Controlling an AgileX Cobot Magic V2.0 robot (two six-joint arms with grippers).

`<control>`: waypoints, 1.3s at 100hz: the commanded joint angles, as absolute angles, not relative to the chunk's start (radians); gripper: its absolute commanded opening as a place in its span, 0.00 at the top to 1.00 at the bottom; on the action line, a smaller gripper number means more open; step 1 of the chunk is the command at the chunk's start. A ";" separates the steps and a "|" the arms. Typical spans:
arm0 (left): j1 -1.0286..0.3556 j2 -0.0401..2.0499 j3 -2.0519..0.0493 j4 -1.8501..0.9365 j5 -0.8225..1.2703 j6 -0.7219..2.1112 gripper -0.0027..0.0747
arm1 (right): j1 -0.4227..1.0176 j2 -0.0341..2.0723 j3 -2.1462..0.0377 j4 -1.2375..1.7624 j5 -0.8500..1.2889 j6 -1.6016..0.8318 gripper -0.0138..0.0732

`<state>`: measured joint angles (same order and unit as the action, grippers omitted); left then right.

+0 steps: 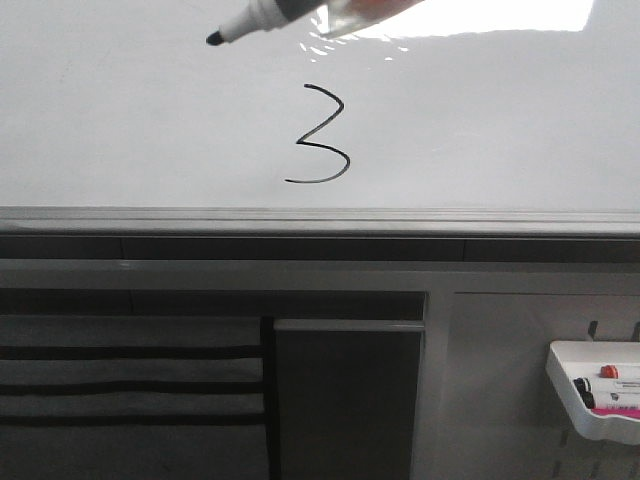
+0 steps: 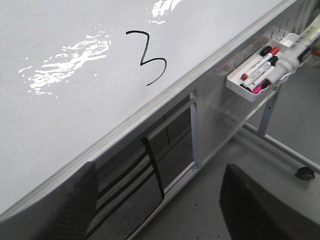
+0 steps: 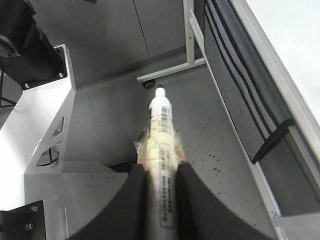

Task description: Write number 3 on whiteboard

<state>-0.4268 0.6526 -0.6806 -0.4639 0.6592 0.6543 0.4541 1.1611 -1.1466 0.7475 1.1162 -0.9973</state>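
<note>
While my right hand [image 3: 160, 200] clamps a marker [image 3: 162, 145] between its two dark fingers [image 3: 131, 200], the number 3 [image 1: 320, 135] stands finished in thin black line on the whiteboard [image 1: 120, 120]. In the front view the digit sits near the middle of the board, above the grey rail [image 1: 300, 220] that runs along the board's lower edge, with its pointed middle and a long tail curling to the left at the bottom. The marker's black tip [image 1: 214, 39] hovers up and to the left of the digit, clear of the stroke; whether it touches the board surface I cannot tell. A strong patch of light glare [image 1: 480, 15] lies along the top of the board, just right of the marker barrel.

My right wrist view shows the marker's white, labelled barrel gripped firmly, a bit of crinkled clear wrap around it where the fingers meet it, its white end pointing away over a grey floor. The board's edge and a dark striped panel [image 3: 240, 85] beneath it run along one side of that view.

My left hand's fingers show only as dark blurred shapes [image 2: 260, 205] at the edge of the left wrist view, so I cannot tell whether that hand is wide or narrow. From there I see the 3 [image 2: 147, 57] again among scattered glare, and a small white tray [image 2: 240, 89] hung on the stand below the board, holding several markers [image 2: 260, 70] with red, black and pink parts. The same tray [image 1: 565, 385] appears low on the right in the front view.
</note>
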 commanded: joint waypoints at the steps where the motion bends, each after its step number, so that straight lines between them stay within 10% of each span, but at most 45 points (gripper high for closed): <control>1: -0.426 0.657 -0.707 -0.497 0.590 0.648 0.35 | 0.456 1.104 -1.163 0.785 1.103 -1.016 0.83; 85: -0.428 0.894 -0.911 -0.693 0.909 1.080 0.35 | 0.456 1.080 -1.163 0.762 1.094 -1.460 0.83; 130: -0.686 1.218 -1.195 -0.685 0.942 1.123 0.35 | 0.456 1.080 -1.163 0.762 1.080 -1.460 0.83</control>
